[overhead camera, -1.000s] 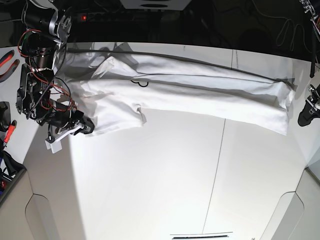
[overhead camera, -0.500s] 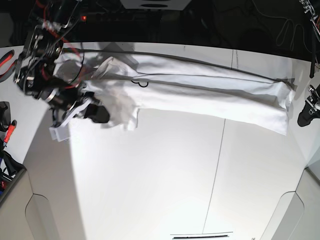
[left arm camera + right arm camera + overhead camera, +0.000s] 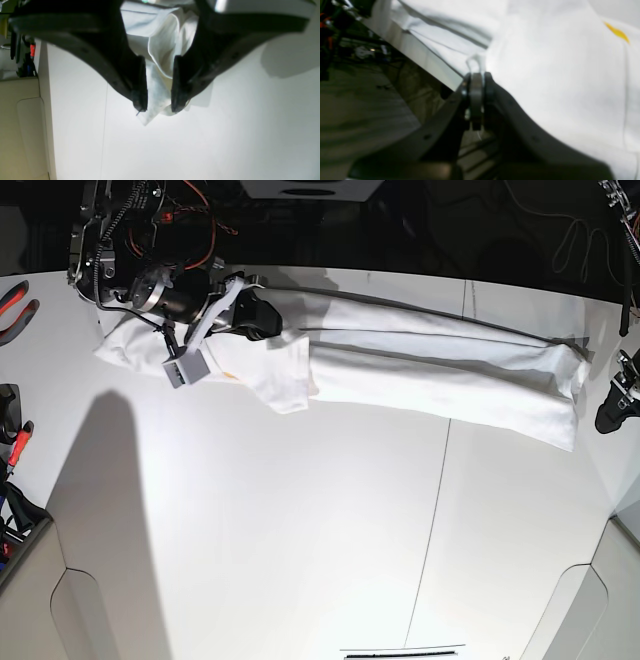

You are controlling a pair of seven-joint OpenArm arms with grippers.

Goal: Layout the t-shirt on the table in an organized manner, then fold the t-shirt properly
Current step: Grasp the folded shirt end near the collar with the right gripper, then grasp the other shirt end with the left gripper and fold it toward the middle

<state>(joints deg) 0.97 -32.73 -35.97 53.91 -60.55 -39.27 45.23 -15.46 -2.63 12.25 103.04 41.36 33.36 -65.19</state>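
Observation:
The white t-shirt [image 3: 430,375] lies as a long narrow band along the far side of the table [image 3: 300,530]. My right gripper [image 3: 260,318] hovers over the band's left part, shut on a pinch of the cloth. In the right wrist view its fingertips [image 3: 476,76] are pressed together with a small loop of fabric poking out, and a yellow bit of print [image 3: 617,32] shows on the t-shirt [image 3: 557,75]. My left gripper [image 3: 612,408] sits off the shirt's right end. Its jaws [image 3: 158,108] stand open, with the shirt's corner [image 3: 162,50] lying beyond them.
A thin dark seam [image 3: 435,510] runs across the table toward the front. Red-handled pliers [image 3: 15,305] and other tools [image 3: 10,440] lie at the left edge. Beige panels [image 3: 90,610] flank the front corners. Behind the far table edge it is dark, with cables.
My right arm has swung from the front left up and back, carrying the shirt's left end over onto the band. The left arm has stayed put.

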